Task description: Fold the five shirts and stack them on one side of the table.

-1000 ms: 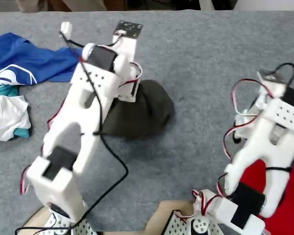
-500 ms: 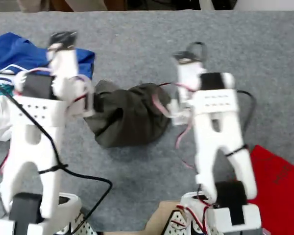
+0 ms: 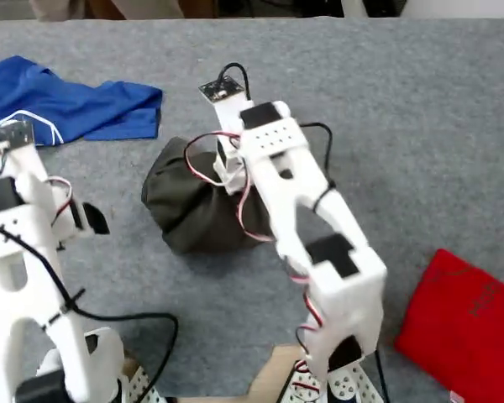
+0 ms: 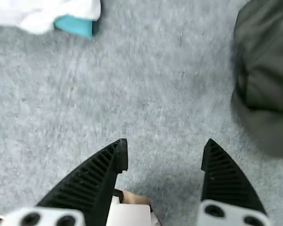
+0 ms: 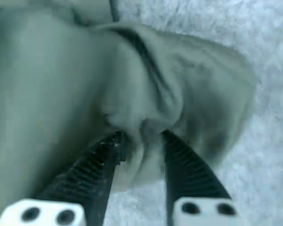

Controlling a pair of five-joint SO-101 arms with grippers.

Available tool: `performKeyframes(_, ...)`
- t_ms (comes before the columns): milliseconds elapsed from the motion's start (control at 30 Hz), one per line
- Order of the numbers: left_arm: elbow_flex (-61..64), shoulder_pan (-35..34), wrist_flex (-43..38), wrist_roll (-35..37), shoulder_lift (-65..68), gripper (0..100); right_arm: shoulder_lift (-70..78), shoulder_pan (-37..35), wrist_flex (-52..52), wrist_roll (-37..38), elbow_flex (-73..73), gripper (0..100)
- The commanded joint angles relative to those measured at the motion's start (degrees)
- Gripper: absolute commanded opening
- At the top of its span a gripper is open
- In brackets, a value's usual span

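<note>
Left gripper [image 4: 166, 143]: jaws spread wide, pointing down. Left arm [image 3: 21, 252] stands upright, wrist bent forward at the top. Right arm [image 3: 307, 227] is stretched well forward, wrist pitched down. Right gripper [image 5: 142, 136]: jaws part open and closing, a fold of the dark shirt [image 5: 61, 75] between the fingertips.

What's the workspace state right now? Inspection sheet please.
Surface: grey cloth table; wooden board under the arm bases.
Job's things: dark shirt bunched mid-table; blue shirt unfolded far left; red shirt folded near right; white-and-teal shirt crumpled.
Clutter: nothing seen.
Grippers: left gripper open over bare table; right gripper part open, closing on dark shirt fold.
Cables: black cable loops by left arm base.
Surroundings: nothing seen clearly.
</note>
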Motion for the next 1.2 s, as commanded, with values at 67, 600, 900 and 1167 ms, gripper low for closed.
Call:
performKeyframes(67, 5.45, -0.35, -1.05, -0.53, -9.10, 26, 9.45, 3.91, 10.55, -0.44, -16.13, 1.3)
performKeyframes(600, 16.88, -0.26, -11.78, -0.09, -15.96, 26, -4.70, 25.71, 20.75, 7.12, -1.98, 0.5)
performKeyframes(900, 17.23, 10.29, -13.71, 0.26, -15.87, 26, -22.90, 44.70, 12.40, 16.44, 23.16, 0.5)
performKeyframes(1167, 22.33, 20.13, -23.82, 6.86, -15.87, 26, -31.16, 61.14, 4.40, 29.80, 35.47, 1.6)
